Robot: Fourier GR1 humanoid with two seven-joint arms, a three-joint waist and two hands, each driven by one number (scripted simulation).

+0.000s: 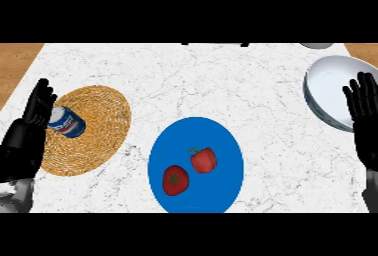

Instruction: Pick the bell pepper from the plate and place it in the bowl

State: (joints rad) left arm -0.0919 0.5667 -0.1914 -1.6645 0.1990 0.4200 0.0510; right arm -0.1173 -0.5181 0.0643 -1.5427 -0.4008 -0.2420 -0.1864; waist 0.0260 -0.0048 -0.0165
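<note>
Both hands' fingers (363,100) stand well apart from the bell pepper (203,160).

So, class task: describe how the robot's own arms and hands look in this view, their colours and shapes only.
Both hands are black, with long, slender segmented fingers. The left hand joins a bulky black wrist section, with a bit of grey forearm showing at the lower left corner. The right hand continues into a black wrist at the right edge. No cables or markings show.

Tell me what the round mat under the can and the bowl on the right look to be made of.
Mat: looks like woven straw or wicker, golden-brown with concentric coiled rings, matte. Bowl: probably glazed ceramic, white inside with smooth glossy shading.
</note>
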